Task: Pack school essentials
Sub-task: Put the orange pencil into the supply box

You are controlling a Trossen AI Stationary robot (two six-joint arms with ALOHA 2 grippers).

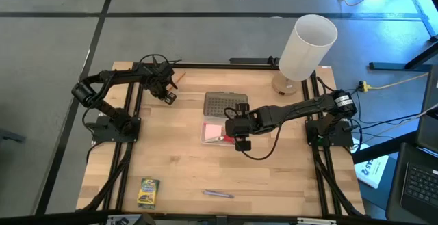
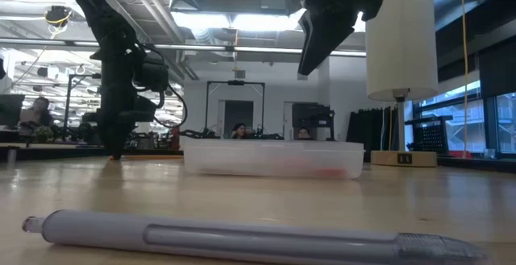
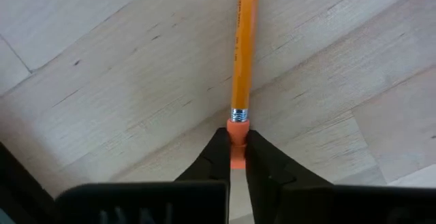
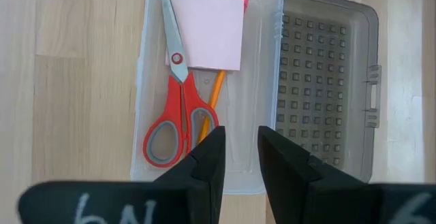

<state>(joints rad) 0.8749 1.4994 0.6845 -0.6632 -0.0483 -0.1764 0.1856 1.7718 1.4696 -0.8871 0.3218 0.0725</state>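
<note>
My left gripper (image 3: 236, 142) is at the table's far left (image 1: 166, 95), low over the wood (image 2: 113, 148), shut on an orange pencil (image 3: 242, 47). My right gripper (image 4: 238, 149) hovers open and empty above the near end of the clear case (image 1: 217, 133), well above it in the low view (image 2: 316, 43). Inside the case (image 4: 259, 115) lie the red-handled scissors (image 4: 178, 108), the pink square sticky-note pad (image 4: 208, 30) and a second orange pencil (image 4: 215, 91). The green-yellow crayon box (image 1: 147, 192) and the purple pen (image 1: 217, 194) lie flat near the table's near edge. My left gripper pinches the pencil's eraser tip (image 3: 236, 130) between its two fingertips (image 3: 216, 152). The pencil runs straight on ahead of the fingers, in line with them, over the wood. Whether its far end rests on the table I cannot tell.
The case's grey dimpled lid (image 1: 226, 103) lies open on the far side of the case. A tall white cylinder (image 1: 308, 46) stands at the far right corner. The purple pen (image 2: 242, 237) fills the foreground of the low view. Bare wood lies between the two grippers.
</note>
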